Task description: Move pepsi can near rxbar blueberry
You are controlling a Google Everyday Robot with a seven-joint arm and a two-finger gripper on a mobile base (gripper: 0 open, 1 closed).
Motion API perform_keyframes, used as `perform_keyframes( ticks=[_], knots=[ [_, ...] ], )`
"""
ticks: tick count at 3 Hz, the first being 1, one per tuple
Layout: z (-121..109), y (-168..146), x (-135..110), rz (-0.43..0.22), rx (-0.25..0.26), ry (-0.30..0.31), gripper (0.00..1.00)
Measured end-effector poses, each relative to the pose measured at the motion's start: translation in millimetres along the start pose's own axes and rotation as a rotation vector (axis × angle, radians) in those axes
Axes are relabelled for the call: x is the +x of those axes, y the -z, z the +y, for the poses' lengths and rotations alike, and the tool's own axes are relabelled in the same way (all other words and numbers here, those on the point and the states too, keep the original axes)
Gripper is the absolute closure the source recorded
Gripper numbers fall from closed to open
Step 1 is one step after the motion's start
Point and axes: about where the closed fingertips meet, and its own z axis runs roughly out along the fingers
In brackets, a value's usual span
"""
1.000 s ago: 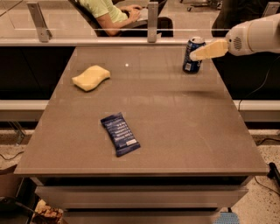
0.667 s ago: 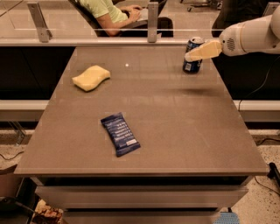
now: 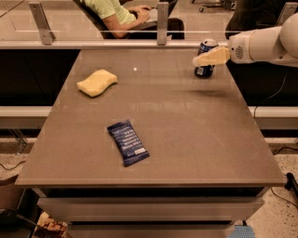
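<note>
The pepsi can (image 3: 204,70) is a dark blue can with a silver top, standing upright at the back right of the table. My gripper (image 3: 201,59) reaches in from the right at the can's height, and its cream-coloured tip crosses in front of the can's middle. The rxbar blueberry (image 3: 128,142) is a flat dark blue wrapper with white lettering. It lies near the table's front, left of centre, far from the can.
A yellow sponge (image 3: 97,82) lies at the back left of the brown table (image 3: 186,139). A glass partition with metal posts (image 3: 162,21) runs along the far edge, and a seated person (image 3: 116,14) is behind it. The white arm (image 3: 265,44) overhangs the right edge.
My gripper has slid a little to the left across the front of the pepsi can. The can, the wrapper and the sponge have not moved.
</note>
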Motion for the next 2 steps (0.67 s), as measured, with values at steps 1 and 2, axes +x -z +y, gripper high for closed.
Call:
perform_keyframes(
  ticks=[1, 2],
  knots=[
    [-5.4, -8.2, 0.7, -0.045, -0.01, -0.008, 0.0],
    [-3.3, -11.0, 1.1, -0.042, -0.015, -0.008, 0.18]
  ],
)
